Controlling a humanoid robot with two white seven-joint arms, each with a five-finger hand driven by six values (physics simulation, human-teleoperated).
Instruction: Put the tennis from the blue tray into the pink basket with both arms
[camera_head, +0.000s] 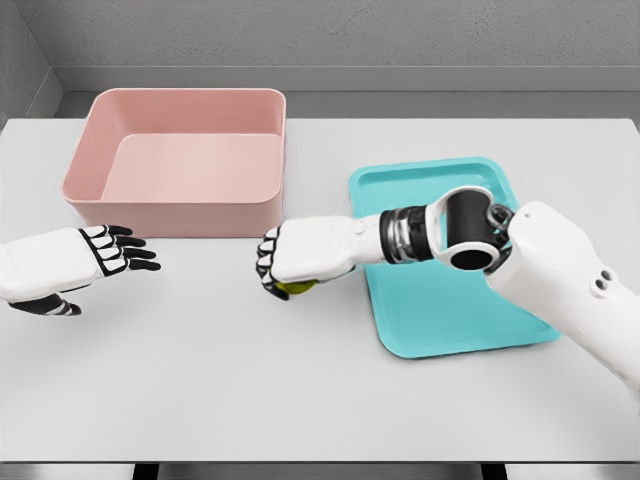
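Note:
My right hand reaches left past the blue tray and is curled around a yellow-green tennis ball, of which only a sliver shows under the palm. It hovers over the bare table between the tray and the pink basket. The basket stands at the back left and looks empty inside. My left hand is at the left edge, in front of the basket's near wall, with its fingers spread and pointing toward the right hand. A gap of table separates the two hands.
The white table runs to a front edge at the bottom of the view. My right forearm and elbow lie across the tray's middle. A grey wall backs the table.

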